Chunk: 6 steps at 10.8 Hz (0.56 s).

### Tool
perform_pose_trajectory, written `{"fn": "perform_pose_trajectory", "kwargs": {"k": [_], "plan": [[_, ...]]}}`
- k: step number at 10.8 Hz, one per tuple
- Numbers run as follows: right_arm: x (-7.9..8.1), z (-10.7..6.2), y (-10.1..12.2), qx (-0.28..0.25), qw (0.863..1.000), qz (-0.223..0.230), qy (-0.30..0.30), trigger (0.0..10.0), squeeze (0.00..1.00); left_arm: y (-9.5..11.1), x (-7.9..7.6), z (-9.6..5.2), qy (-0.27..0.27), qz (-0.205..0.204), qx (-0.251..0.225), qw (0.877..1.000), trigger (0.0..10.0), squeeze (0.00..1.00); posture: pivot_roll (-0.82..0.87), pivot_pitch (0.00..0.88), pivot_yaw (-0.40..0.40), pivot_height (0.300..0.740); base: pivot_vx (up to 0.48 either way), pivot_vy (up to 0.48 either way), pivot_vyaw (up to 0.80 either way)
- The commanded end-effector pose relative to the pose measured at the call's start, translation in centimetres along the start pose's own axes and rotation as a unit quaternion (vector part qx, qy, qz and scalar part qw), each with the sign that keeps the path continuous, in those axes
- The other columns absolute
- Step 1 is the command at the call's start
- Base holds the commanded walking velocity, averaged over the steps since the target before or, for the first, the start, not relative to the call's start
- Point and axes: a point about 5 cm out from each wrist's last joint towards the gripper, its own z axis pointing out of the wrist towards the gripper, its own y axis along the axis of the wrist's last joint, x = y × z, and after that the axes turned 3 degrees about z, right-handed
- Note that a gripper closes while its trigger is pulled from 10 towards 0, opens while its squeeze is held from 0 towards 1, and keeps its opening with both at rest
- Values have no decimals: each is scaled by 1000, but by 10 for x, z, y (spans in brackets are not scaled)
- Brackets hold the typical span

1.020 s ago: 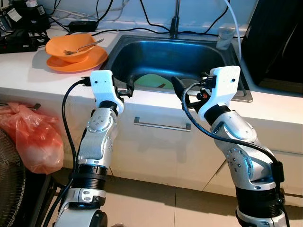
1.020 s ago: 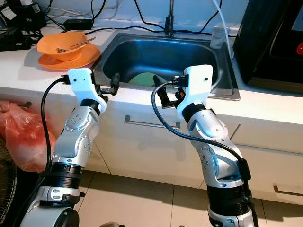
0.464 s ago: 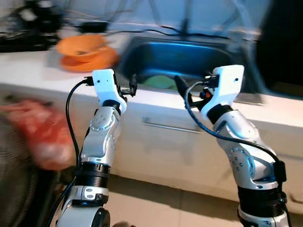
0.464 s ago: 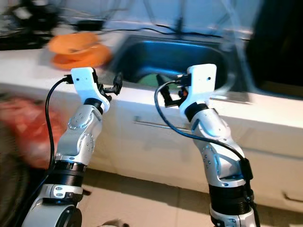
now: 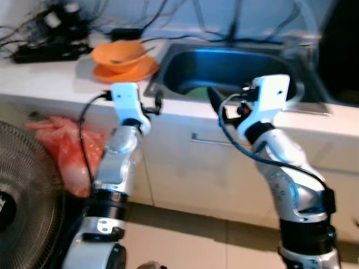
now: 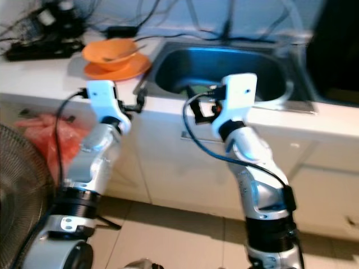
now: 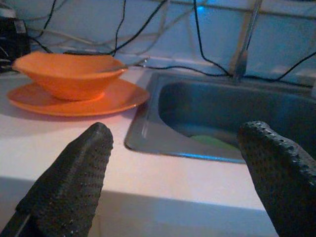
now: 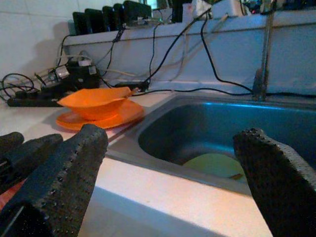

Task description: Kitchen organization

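At centre frame of the eye views both arms are raised in front of the counter (image 5: 50,84), neither carrying anything. Left gripper (image 7: 173,163): fingers spread wide, nothing between them, level with the counter edge just left of the sink (image 5: 241,70). Right gripper (image 8: 173,173): fingers likewise spread and empty, at the sink's front rim. Judged step: approach and positioning, no grasp begun. Task items: orange bowl (image 5: 118,53) sits on an orange plate (image 5: 126,72) at upper left of the left eye view, on the counter just beside the sink's left rim; a utensil (image 5: 132,54) lies in the bowl, type not resolvable. A pale green plate (image 8: 215,164) lies on the sink floor, partly hidden by the front wall. Next move, as a judgement: close in on the counter, then either reach the left gripper up and left to the bowl, or lower the right gripper over the rim toward the green plate; the stack calls for lifting the bowl first. Surface: white counter, steel sink with a tap (image 8: 261,74) behind it. Upper left holds a power strip (image 5: 47,51) and tangled cables. Below the counter: white cabinet with a bar handle (image 5: 210,138), red bag (image 5: 61,148) at left, fan grille (image 5: 25,185) at lower left, tiled floor. Eye views are motion-blurred.
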Motion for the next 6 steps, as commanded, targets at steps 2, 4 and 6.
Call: {"fn": "perform_pose_trajectory", "kwargs": {"k": [2,4,6], "plan": [[-2,1,4,-11,1000,-4,-7,10000,0,5,-3,3,-12,3,-5,1000,10000,0,-13,9,57,740,279,0,0],[-2,0,4,-12,1000,-4,-8,10000,0,4,-4,3,-13,4,-4,1000,10000,0,-14,9,60,740,480,0,0],[-3,0,4,-13,1000,-5,-11,10000,0,5,-4,4,-14,5,-6,1000,10000,0,-14,10,65,740,472,0,0]]}}
